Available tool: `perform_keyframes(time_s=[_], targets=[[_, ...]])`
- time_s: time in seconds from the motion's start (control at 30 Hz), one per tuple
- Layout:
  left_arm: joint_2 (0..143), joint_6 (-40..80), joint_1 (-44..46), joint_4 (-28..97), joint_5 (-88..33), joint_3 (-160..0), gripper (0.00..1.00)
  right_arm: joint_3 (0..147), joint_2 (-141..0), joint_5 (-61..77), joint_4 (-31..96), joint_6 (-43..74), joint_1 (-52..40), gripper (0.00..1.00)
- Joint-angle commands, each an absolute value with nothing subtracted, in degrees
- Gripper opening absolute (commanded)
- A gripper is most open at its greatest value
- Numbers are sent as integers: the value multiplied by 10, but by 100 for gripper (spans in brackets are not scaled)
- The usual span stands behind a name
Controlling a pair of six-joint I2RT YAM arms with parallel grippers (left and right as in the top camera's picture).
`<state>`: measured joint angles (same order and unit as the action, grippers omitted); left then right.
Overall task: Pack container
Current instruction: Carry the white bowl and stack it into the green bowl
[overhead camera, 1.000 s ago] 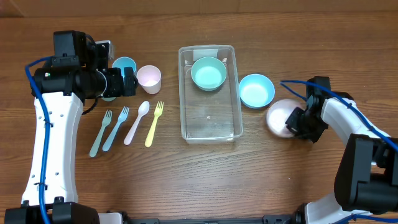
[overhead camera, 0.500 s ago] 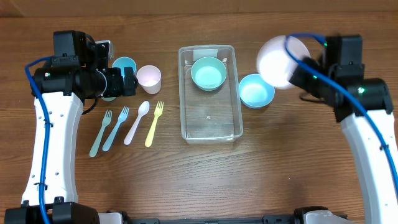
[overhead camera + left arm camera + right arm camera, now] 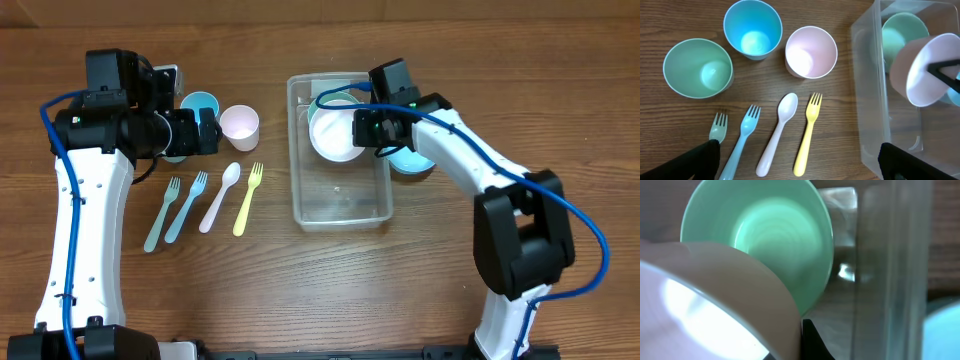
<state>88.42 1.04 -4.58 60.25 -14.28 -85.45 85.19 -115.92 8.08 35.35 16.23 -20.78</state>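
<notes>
As R jaws clamp white bowl (image 3: 335, 135) over container (image 3: 340, 200), green bowl (image 3: 765, 235) inside

The overhead camera looks straight down at the whole wooden table (image 3: 250, 290). The left wrist camera looks down from nearer. The right wrist camera sits very close. All three share the clear rectangular plastic container (image 3: 340, 200).

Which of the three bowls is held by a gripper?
The white bowl, gripped at its rim by the right gripper. The green bowl sits inside the container; the blue bowl sits outside it.
</notes>
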Motion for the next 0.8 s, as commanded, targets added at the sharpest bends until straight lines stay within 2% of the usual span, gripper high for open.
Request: perform_keyframes(time_s=[0.0, 0.37, 0.4, 0.43, 0.47, 0.5, 0.6, 0.77], targets=[[886, -3, -45, 602, -144, -868, 100, 885, -1152, 81, 324, 147, -208, 4], [886, -2, -45, 602, -144, -868, 100, 886, -1152, 80, 273, 152, -208, 4], [886, -3, -45, 602, -144, -868, 100, 886, -1152, 80, 273, 152, -208, 10], [886, -2, -45, 602, -144, -868, 100, 886, -1152, 80, 273, 152, -208, 27], [886, -2, -45, 602, -144, -868, 100, 886, -1152, 81, 273, 152, -208, 37], [886, -3, -45, 602, -144, -868, 100, 888, -1151, 81, 276, 149, -208, 42], [886, -3, -45, 602, -144, -868, 100, 913, -1134, 80, 307, 145, -208, 50], [886, -3, -45, 602, -144, -868, 100, 997, -1042, 47, 470, 149, -180, 51]])
